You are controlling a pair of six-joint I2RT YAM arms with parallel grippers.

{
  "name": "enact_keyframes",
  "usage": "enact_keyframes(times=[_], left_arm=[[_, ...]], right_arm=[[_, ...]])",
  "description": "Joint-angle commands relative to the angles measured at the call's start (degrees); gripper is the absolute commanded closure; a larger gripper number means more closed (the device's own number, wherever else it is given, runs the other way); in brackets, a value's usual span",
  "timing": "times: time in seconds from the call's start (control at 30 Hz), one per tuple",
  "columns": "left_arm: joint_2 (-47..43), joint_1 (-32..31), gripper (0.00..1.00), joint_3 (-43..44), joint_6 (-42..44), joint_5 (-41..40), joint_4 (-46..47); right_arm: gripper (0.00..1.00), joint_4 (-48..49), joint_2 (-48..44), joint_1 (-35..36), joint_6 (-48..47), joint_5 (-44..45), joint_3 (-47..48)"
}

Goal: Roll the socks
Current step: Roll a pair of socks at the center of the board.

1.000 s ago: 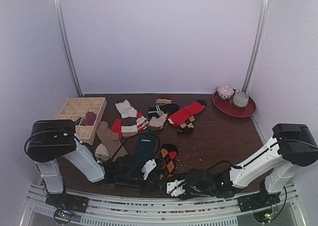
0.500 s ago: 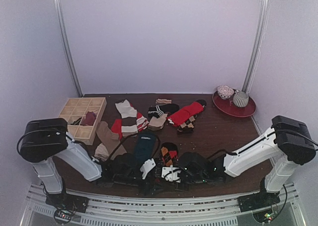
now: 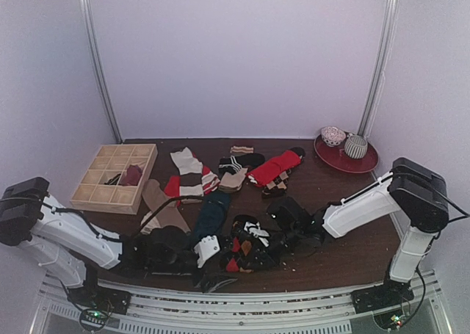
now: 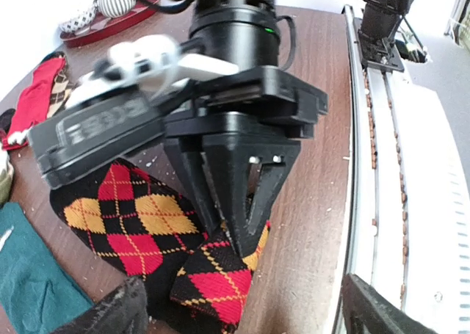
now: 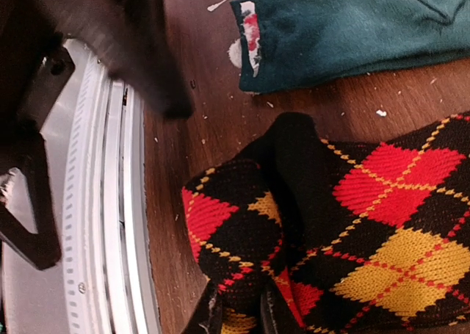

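Right end effector (image 5: 239, 316) pinches a fold of the argyle sock (image 5: 382, 224); left end effector (image 4: 246, 312) spread
We risk the thin fold slipping free and unrolling

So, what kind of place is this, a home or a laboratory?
Probably a robot test cell: bare white walls, a metal rail along the table edge, and assorted socks spread beside a divided wooden box.

Dark wooden table (image 3: 330, 183) carries scattered socks (image 3: 272, 169), a compartmented wooden box (image 3: 103, 201), and a red plate (image 3: 349, 165).
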Motion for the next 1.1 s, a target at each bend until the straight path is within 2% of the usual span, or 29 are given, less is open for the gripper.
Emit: enact_keyframes(times=[0.0,0.13,0.27,0.7,0.83,0.93,1.07], left_arm=[[4.5,0.2,0.15,1.1,6.9,2.5,4.5],[10.9,0.2,0.23,3.4,7.5,1.7,6.3],[13.5,0.3,0.33,2.9,7.0,0.5,9.5],[13.6,2.7,0.34,-0.2,7.8,-3.0,13.4],[14.6,4.3,0.38,-0.6,7.0,-2.1,14.0],[15.4,4.6,0.45,-0.2,6.7,-0.7,13.8],[16.5,4.6,0.43,-0.1,6.1,0.8,13.8]], right_arm=[[0.86,-15.4,7.3,-1.6,4.2,3.4,-1.1],[0.86,-17.5,9.1,-1.7,3.7,3.5,0.5],[0.86,-18.2,8.8,-1.9,3.4,3.5,0.9],[0.86,-17.6,9.2,-2.0,3.5,2.4,0.6],[0.86,-17.6,9.3,-2.0,3.4,2.3,0.7],[0.86,-17.6,9.3,-2.1,3.4,2.3,0.7],[0.86,-17.6,9.5,-2.1,3.4,2.3,0.6]])
